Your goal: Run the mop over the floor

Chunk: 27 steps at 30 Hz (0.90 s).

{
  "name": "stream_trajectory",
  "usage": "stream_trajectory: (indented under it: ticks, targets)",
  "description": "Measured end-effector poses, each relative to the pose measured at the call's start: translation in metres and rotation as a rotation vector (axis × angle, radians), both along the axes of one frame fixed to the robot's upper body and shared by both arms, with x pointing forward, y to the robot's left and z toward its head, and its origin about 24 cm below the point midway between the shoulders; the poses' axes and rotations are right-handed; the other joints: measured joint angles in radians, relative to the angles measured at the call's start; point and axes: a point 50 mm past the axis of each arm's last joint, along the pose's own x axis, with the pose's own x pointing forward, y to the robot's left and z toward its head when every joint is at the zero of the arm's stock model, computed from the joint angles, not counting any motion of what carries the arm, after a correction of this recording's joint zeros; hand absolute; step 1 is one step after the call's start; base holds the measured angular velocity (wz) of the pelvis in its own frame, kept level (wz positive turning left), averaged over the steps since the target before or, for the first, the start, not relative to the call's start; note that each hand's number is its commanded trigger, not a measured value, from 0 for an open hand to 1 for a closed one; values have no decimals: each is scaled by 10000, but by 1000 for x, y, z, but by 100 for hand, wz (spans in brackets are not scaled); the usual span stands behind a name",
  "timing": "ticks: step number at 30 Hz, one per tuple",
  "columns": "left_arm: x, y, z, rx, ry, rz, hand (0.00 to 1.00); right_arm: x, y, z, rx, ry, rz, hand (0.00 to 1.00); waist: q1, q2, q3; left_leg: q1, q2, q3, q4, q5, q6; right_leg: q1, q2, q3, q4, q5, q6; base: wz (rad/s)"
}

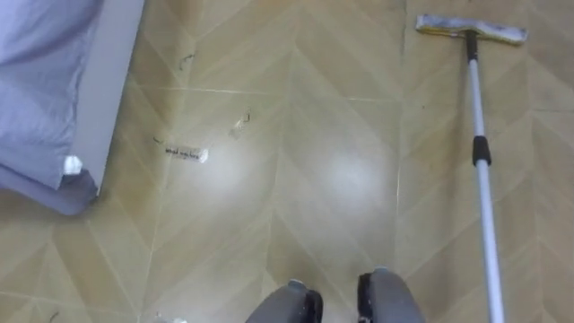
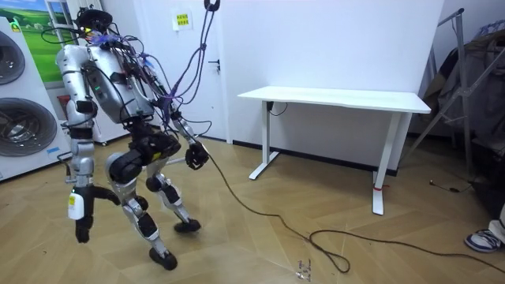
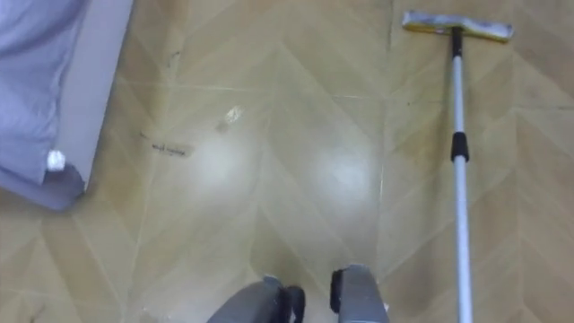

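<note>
Wooden floor (image 1: 341, 179), pale brown, herringbone pattern, w/ two bright patches of reflected light near the middle; the mop (image 1: 482, 161) is at the right side of the eye views. Its flat head (image 1: 471, 30) rests on the floor at far right, lying crosswise; the silver pole, w/ a black collar approx. halfway, runs from the head toward the near edge & leaves the view there; if the pole lies flat or is raised at the near end, I cannot tell. At far left stands a bed (image 1: 112, 81) w/ a grey frame; a lilac-grey cloth (image 1: 40, 81) hangs over it. Between bed & mop some small scraps (image 1: 186, 154) lie on the floor, well apart from the flat head.

Room view: the robot stands at the room view's left, knees bent, upper body leaning forward, near two washing machines (image 2: 20, 118); a white counter (image 2: 339, 99) stands by the wall at the room view's right, well apart from the robot. The right hand (image 2: 81, 229) hangs low beside the leg; the left hand (image 2: 197, 155) is held out at hip height toward the counter. Both hands are too small to read: released, clenched or grasping sth., I cannot tell.
</note>
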Motion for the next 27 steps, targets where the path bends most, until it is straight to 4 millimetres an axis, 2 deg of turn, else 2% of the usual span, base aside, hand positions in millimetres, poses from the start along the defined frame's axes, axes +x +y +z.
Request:
stream_trajectory:
  ticks: [1, 2, 3, 4, 5, 6, 7, 8, 9, 10, 11, 12, 13, 14, 15, 16, 17, 18, 19, 20, 21, 22, 23, 24, 25, 26, 27]
  targets:
    - [-7, 3, -1, 105, 228, 124, 0, 0, 7, -2, 156, 68, 133, 100, 6, -106, 7, 264, -23, -229, -71, -105, -193, 328, -87, 5, -1328, 105, -19, -18]
    - [-10, 6, 0, 196, 341, 177, 0, 0, 10, -4, 241, 121, 170, 100, 1, -212, 20, 358, -28, -246, -13, -177, -310, 405, -156, -55, -1538, 269, 13, 0]
    - [-13, 9, 0, 316, 507, 277, 0, 0, 13, -5, 336, 181, 155, 100, -5, -327, 22, 377, 40, -246, 275, -291, -513, 557, -229, -339, -1365, 392, -181, 26]
    - [-13, 9, 0, 313, 544, 285, 0, 2, 11, -4, 322, 187, 64, 100, 7, -294, -8, 329, 173, -205, 719, -277, -645, 744, -284, -766, -1174, 157, -394, 36]
    - [-13, 9, 0, 313, 556, 308, 0, 6, 10, -3, 292, 119, 40, 100, 25, -339, -3, 287, 261, -82, 954, -255, -747, 843, -290, -931, -1086, 18, -474, 42]
    - [-15, 11, 0, 238, 551, 638, 0, 19, 5, 0, 201, -51, 28, 100, 187, -399, -28, 27, 515, 239, 1767, -64, -1104, 984, -291, -1145, -893, -270, -691, 25]
    - [-17, 17, 1, 261, 567, 884, 0, 34, 0, 4, 115, -193, 40, 100, 423, -584, -39, -549, 818, 672, 2988, 654, -1632, 1020, -190, -1196, -562, -625, -922, 12]
    - [-19, 20, 1, 316, 603, 967, 0, 44, -3, 6, 72, -362, 81, 100, 568, -827, -22, -996, 957, 846, 3735, 1307, -1739, 1003, -66, -1127, -386, -764, -975, -7]
    - [-23, 28, 3, 422, 624, 1051, 0, 69, -11, 14, -57, -923, 257, 100, 803, -1128, -15, -1936, 1146, 1178, 5115, 3277, -1756, 1007, 79, -1002, -70, -1011, -1130, -14]
    - [-29, 36, 5, 510, 691, 994, 0, 100, -20, 26, -202, -1699, 461, 100, 873, -1491, 80, -3050, 1276, 1448, 6456, 4583, -1812, 999, 90, -960, 238, -1237, -1294, -20]
    - [-34, 40, 6, 543, 779, 917, 0, 124, -30, 39, -367, -2443, 680, 100, 1010, -1585, 160, -4141, 1491, 1727, 7693, 4283, -1428, 1064, 80, -970, 507, -1452, -1454, -19]
    - [-36, 42, 7, 521, 842, 845, 0, 135, -34, 45, -459, -2791, 865, 100, 1106, -1638, 183, -4601, 1582, 1850, 8014, 4063, -1211, 1139, 84, -984, 556, -1542, -1497, -11]
    - [-42, 46, 7, 545, 1049, 634, 0, 151, -40, 55, -577, -3366, 1155, 100, 1163, -1731, 195, -5261, 1734, 2112, 8141, 3702, -1168, 1371, 81, -982, 603, -1742, -1500, 0]
    - [-46, 48, 8, 541, 1164, 531, 0, 155, -41, 58, -626, -3478, 1302, 100, 1196, -1786, 202, -5402, 1822, 2234, 7983, 3509, -1172, 1536, 72, -975, 607, -1843, -1486, 12]
    - [-53, 51, 9, 536, 1346, 431, 0, 158, -41, 59, -639, -3572, 1411, 100, 1255, -1890, 235, -5364, 1884, 2371, 7088, 3269, -1207, 1819, 4, -936, 566, -2028, -1393, 7]
    - [-57, 51, 9, 443, 1395, 344, 0, 155, -40, 57, -568, -3578, 1357, 100, 1290, -1908, 224, -4878, 1958, 2477, 5158, 3205, -1255, 2100, 71, -868, 375, -2145, -1254, 5]
    - [-59, 51, 9, 356, 1449, 312, 0, 153, -40, 56, -486, -3577, 1298, 100, 1290, -1894, 222, -4542, 1959, 2537, 3966, 3206, -1256, 2226, 83, -864, 284, -2218, -1211, 0]
    - [-62, 50, 9, 155, 1543, 316, 0, 144, -39, 51, -316, -3500, 1215, 100, 1288, -1856, 209, -3769, 1997, 2585, 1815, 3207, -1257, 2505, 102, -852, 100, -2394, -1144, -12]
    - [-65, 48, 8, -14, 1672, 357, 0, 130, -36, 44, -100, -3256, 1084, 100, 1290, -1653, 157, -2933, 2006, 2552, 150, 3216, -1266, 2921, 161, -862, -186, -2545, -1074, -17]
    - [-67, 47, 8, -89, 1797, 427, 0, 120, -36, 40, -33, -3104, 1011, 100, 1271, -1519, 114, -2582, 2007, 2561, -308, 3208, -1238, 3187, 198, -908, -369, -2602, -1027, 0]
    - [-66, 46, 7, -187, 1820, 634, 0, 95, -34, 30, 76, -2669, 898, 100, 1067, -1361, -20, -2142, 1831, 2555, -577, 2814, -551, 3563, 96, -977, -507, -2700, -895, 29]
    - [-57, 45, 6, -206, 1625, 1062, 0, 68, -32, 23, 156, -2057, 663, 100, 829, -1278, -34, -2090, 1466, 2472, -207, 2214, -306, 3360, -103, -818, 547, -2409, -671, 53]
    - [-50, 44, 5, -199, 1476, 1216, 0, 53, -32, 20, 151, -1669, 529, 100, 709, -1146, -49, -2066, 1281, 2415, 36, 2003, -279, 3054, -166, -777, 1287, -1994, -459, 68]
    - [-34, 41, 5, -143, 1052, 1247, 0, 21, -29, 14, 150, -893, 290, 100, 594, -898, -233, -2027, 1089, 2339, 481, 1534, -43, 2497, -85, -396, 2643, -848, -270, 41]
    - [-20, 39, 6, -33, 524, 1145, 0, 3, -20, 9, 238, -464, 136, 100, 505, -799, -307, -1823, 1045, 2318, 672, 1125, 63, 2018, 97, -87, 3453, -421, -173, 14]
    - [-15, 39, 7, 45, 318, 1120, 0, 0, -15, 6, 326, -397, 103, 100, 441, -770, -288, -1690, 1017, 2290, 683, 1006, 82, 1734, 187, -12, 3673, -460, -165, -30]
    - [-4, 36, 7, 165, -8, 1112, 0, -3, -7, 3, 464, -314, 69, 100, 303, -639, -199, -1355, 884, 1988, 664, 811, 45, 1270, 290, 10, 3693, -564, -157, -39]
